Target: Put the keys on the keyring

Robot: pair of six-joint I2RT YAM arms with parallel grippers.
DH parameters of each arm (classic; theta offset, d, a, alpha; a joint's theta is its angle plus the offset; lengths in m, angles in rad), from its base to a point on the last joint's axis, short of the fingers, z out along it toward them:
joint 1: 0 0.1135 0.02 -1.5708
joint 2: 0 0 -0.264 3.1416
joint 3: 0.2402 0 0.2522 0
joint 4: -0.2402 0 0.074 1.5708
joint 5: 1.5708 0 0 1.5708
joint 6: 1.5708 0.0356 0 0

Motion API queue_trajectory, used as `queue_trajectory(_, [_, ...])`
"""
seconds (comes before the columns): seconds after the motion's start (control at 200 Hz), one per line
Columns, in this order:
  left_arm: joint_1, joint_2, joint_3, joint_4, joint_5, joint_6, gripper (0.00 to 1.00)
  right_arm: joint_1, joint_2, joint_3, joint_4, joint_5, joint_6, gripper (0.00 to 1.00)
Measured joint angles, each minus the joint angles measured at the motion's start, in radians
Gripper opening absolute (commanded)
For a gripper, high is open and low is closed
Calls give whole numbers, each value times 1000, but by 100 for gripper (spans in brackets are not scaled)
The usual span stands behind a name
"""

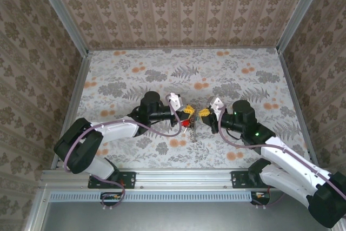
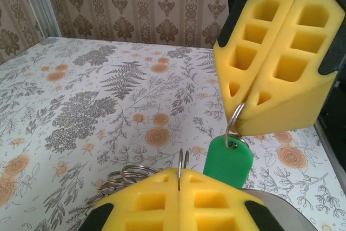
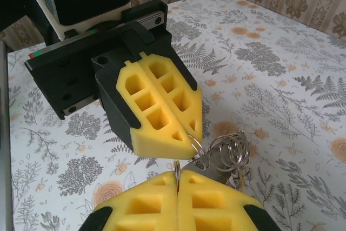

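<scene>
Threading step, over the bench: left claw pressed together on the thin keyring, right claw pinching the green key by its wire loop just beside it; next, probably, that loop must enter the keyring's split.

Floral-print table w/ damask-wallpaper walls on 3 sides, even light.

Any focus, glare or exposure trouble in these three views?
Top view: evenly lit and sharp, though the keys are too tiny to resolve. Left wrist view: the green key is crisp; the left gripper, close to the lens, looks slightly soft. Right wrist view: the keyring looks soft, with small glints.
</scene>
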Motion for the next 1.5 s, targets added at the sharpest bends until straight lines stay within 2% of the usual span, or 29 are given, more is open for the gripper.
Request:
queue_trajectory(0.865, [-12,0,0,-8,1,13,0,28,96,60,-3,34,-107,0])
queue_trajectory(1.5, [-10,0,0,-27,6,14,0,91,94,61,-9,221,-200,0])
